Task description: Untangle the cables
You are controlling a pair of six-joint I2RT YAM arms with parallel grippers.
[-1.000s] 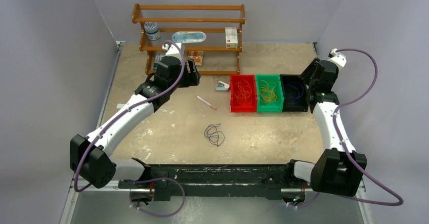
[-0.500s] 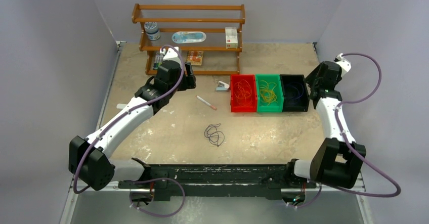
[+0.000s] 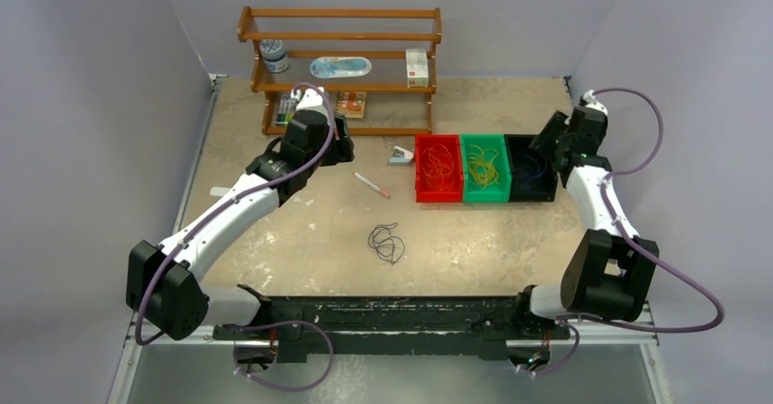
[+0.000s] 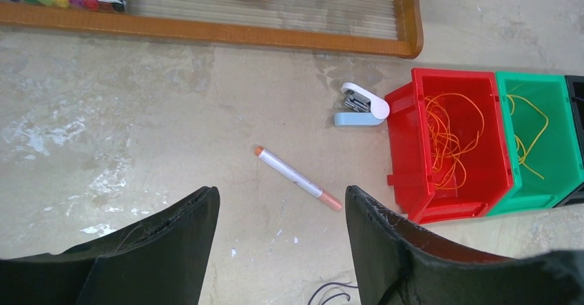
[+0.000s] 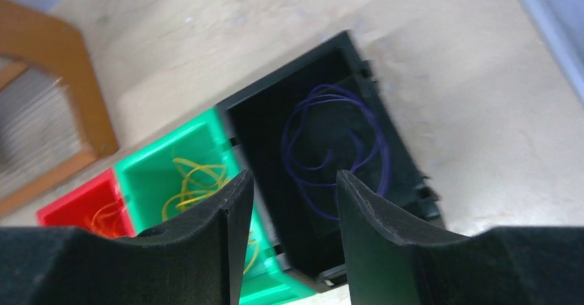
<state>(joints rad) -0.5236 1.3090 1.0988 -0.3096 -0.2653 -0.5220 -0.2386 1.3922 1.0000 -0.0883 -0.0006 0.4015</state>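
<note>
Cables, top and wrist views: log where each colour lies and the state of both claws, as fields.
orange cables: in the red bin
yellow cables: in the green bin
purple cables: in the black bin
dark cable: loose loops on the table, apart from the bins
left claw: open, empty
right claw: open, empty, facing the black bin

Three bins (image 3: pixel 485 195) stand in a row on the worktop (image 3: pixel 301 231), cables (image 3: pixel 438 162) in each. Just left of the bins sits a stapler (image 3: pixel 400 156), then a pen (image 3: pixel 371 185). Behind-left of the bins stands a shelf (image 3: pixel 339 36). In front-left lies a loose cable (image 3: pixel 386 243).
</note>
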